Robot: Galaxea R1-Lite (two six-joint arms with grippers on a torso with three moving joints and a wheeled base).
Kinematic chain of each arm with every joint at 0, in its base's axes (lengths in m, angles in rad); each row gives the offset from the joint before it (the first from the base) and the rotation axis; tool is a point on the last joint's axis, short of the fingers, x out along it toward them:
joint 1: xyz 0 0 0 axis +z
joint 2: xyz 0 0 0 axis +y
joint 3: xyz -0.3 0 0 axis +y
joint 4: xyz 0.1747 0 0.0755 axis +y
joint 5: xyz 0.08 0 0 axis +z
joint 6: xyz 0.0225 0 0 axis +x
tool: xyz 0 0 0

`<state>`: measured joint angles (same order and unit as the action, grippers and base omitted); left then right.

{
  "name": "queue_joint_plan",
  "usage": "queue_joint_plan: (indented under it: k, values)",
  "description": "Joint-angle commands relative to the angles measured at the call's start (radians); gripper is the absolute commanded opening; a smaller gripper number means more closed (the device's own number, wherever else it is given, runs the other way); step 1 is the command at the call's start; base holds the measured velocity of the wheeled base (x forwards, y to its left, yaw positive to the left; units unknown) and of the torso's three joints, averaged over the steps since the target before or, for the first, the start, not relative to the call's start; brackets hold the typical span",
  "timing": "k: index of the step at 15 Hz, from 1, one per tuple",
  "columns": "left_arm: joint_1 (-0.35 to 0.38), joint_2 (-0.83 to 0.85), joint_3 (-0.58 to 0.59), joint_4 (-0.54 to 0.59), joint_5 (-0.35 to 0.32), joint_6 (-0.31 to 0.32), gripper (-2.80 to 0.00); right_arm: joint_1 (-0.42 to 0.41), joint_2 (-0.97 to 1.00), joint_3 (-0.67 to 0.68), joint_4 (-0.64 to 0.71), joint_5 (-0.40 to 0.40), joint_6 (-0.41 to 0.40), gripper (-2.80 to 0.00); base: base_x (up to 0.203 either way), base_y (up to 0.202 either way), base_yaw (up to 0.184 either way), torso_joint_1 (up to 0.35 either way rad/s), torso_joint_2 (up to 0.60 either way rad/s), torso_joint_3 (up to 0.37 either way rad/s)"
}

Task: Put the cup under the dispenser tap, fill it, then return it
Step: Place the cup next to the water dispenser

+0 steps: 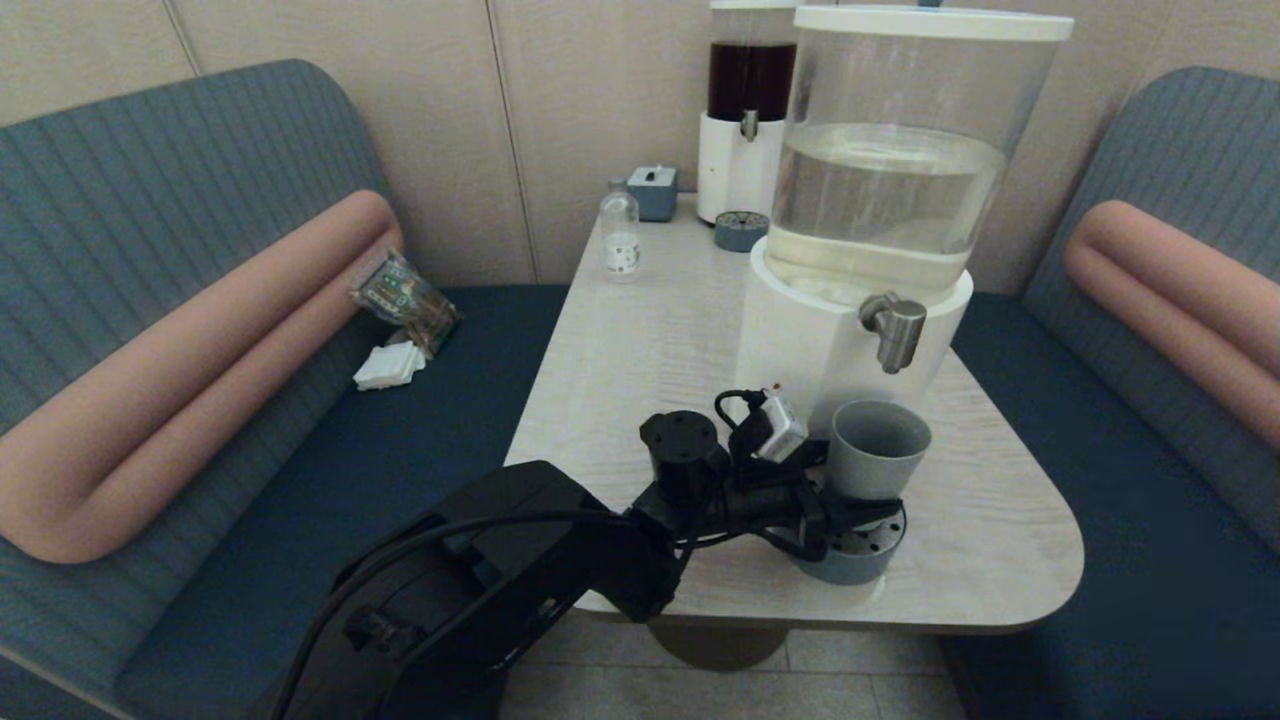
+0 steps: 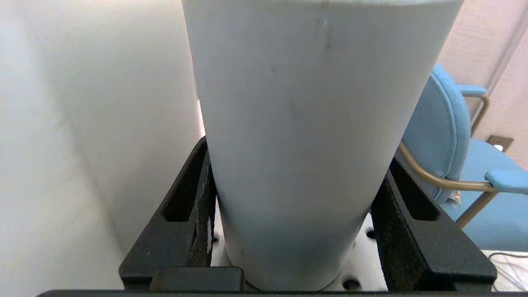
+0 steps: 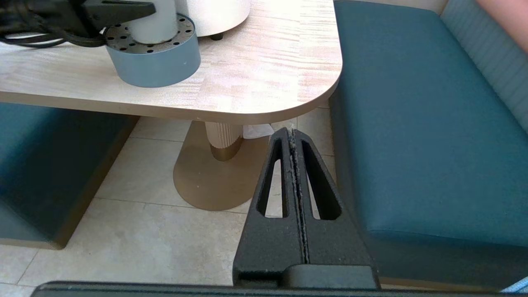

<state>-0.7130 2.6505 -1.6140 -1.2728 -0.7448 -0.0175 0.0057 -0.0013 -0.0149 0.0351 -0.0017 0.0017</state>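
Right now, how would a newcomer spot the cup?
Find the big clear-tank dispenser on the table. Under its steel tap sits a round perforated drip tray. The cup stands there between the left gripper fingers: grey-blue, handleless, unlike the clear bottle.

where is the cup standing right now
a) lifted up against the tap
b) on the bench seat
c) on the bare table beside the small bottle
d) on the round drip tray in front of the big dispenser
d: the cup sits on the perforated drip tray below the tap, with the left gripper closed around its base.
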Motion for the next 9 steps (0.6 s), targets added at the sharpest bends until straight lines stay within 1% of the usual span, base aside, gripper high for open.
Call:
queue_joint_plan:
  k: [1,4,7,9]
  values:
    - [-0.005,-0.091,0.109,-0.012,0.006,0.001,-2.80,0.000,0.001,0.000,0.000,0.000,0.000,-2.80,0.000,0.000,0.000,0.000,0.00,0.000]
    - [-0.006,-0.183,0.227,-0.030,0.020,0.001,-2.80,0.000,0.000,0.000,0.000,0.000,0.000,-2.80,0.000,0.000,0.000,0.000,0.00,0.000]
    - [0.008,-0.227,0.354,-0.108,0.033,-0.001,-2.80,0.000,0.001,0.000,0.000,0.000,0.000,-2.80,0.000,0.000,0.000,0.000,0.00,0.000]
    - [0.037,-0.269,0.448,-0.150,0.034,-0.001,-2.80,0.000,0.000,0.000,0.000,0.000,0.000,-2.80,0.000,0.000,0.000,0.000,0.00,0.000]
